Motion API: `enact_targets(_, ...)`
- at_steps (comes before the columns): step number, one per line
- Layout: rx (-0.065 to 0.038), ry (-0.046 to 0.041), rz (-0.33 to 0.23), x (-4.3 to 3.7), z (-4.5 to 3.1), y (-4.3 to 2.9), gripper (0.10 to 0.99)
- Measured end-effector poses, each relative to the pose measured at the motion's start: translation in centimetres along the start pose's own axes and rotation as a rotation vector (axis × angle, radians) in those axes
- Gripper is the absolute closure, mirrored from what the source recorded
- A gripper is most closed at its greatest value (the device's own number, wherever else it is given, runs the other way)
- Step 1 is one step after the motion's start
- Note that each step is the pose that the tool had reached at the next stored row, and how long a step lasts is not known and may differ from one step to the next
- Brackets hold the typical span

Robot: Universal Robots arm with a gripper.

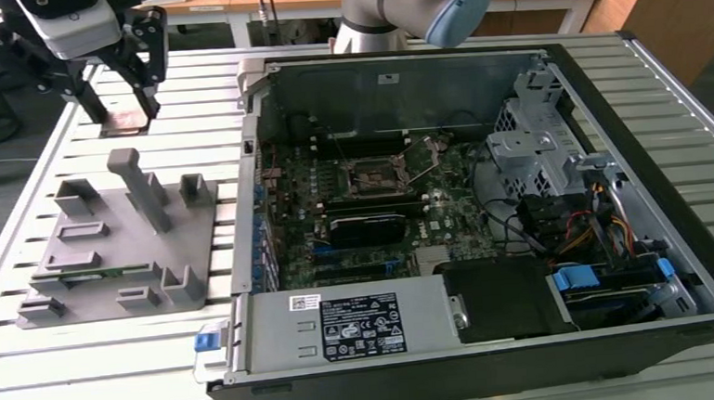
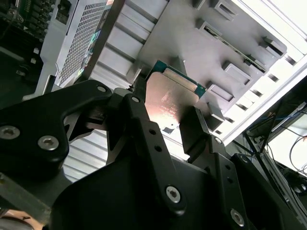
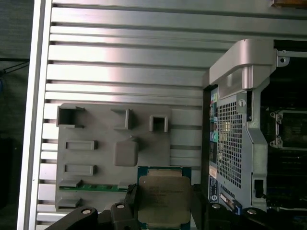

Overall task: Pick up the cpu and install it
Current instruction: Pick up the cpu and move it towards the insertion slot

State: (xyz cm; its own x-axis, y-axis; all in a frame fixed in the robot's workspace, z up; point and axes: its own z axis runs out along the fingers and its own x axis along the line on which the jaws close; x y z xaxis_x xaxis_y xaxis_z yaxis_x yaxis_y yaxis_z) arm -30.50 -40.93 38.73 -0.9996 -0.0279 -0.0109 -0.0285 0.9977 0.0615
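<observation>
1. Arm pose: you see the gripper (image 1: 122, 119) hanging fingers-down over the table (image 1: 119, 363), outside the open computer case (image 1: 457, 203), beyond the case's wall on the exterior view's left. A blue-capped arm joint (image 1: 455, 8) stands behind the case's far wall.
2. Tool state: the two black fingers (image 3: 199, 211) are clenched on opposite edges of the cpu (image 3: 163, 196). The chip is held in the air outside the case, its flat metal face turned to the first wrist camera.
3. Surface and room: the table is ribbed aluminium slats. A grey fixture plate (image 1: 124, 242) lies flat on it just beside the case, and the held chip hangs near that plate's far end. Wooden desks stand behind the case.
4. Materials and shapes: the cpu is square, with a dull silver lid and a thin green rim. The plate is matte grey with raised blocks and slots. The case is black, with a perforated metal side panel (image 3: 230, 139). The square black socket (image 1: 374, 176) sits near the middle of the case.
</observation>
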Motion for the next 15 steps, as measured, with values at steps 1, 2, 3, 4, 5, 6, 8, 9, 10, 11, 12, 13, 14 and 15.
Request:
enact_targets(1, 0.000, 0.0001, 0.000, -0.08, 0.00, 0.00, 0.561)
enact_targets(2, 0.000, 0.0000, 0.000, -0.16, 0.00, 0.00, 0.561)
enact_targets(3, 0.000, 0.0000, 0.000, -0.23, 0.00, -0.01, 0.561)
enact_targets(4, 0.000, 0.0000, 0.000, -0.31, 0.00, -0.01, 0.561)
enact_targets(5, 0.000, 0.0000, 0.000, -0.39, 0.00, -0.01, 0.561)
enact_targets(6, 0.000, 0.0000, 0.000, -0.47, 0.00, -0.01, 0.561)
enact_targets(8, 0.000, 0.0001, 0.000, -0.66, 0.00, -0.02, 0.561)
enact_targets(9, 0.000, 0.0001, 0.000, -0.76, 0.00, -0.02, 0.561)
enact_targets(10, 0.000, 0.0000, 0.000, -0.86, 0.01, -0.02, 0.561)
enact_targets(11, 0.000, 0.0000, 0.000, -0.95, 0.01, -0.03, 0.561)
enact_targets(12, 0.000, 0.0001, 0.000, -1.03, 0.01, -0.03, 0.561)
enact_targets(13, 0.000, 0.0001, 0.000, -1.11, 0.01, -0.03, 0.561)
enact_targets(14, 0.000, 0.0001, 0.000, -1.18, 0.01, -0.03, 0.561)
enact_targets(15, 0.000, 0.0000, 0.000, -1.26, 0.01, -0.04, 0.561)
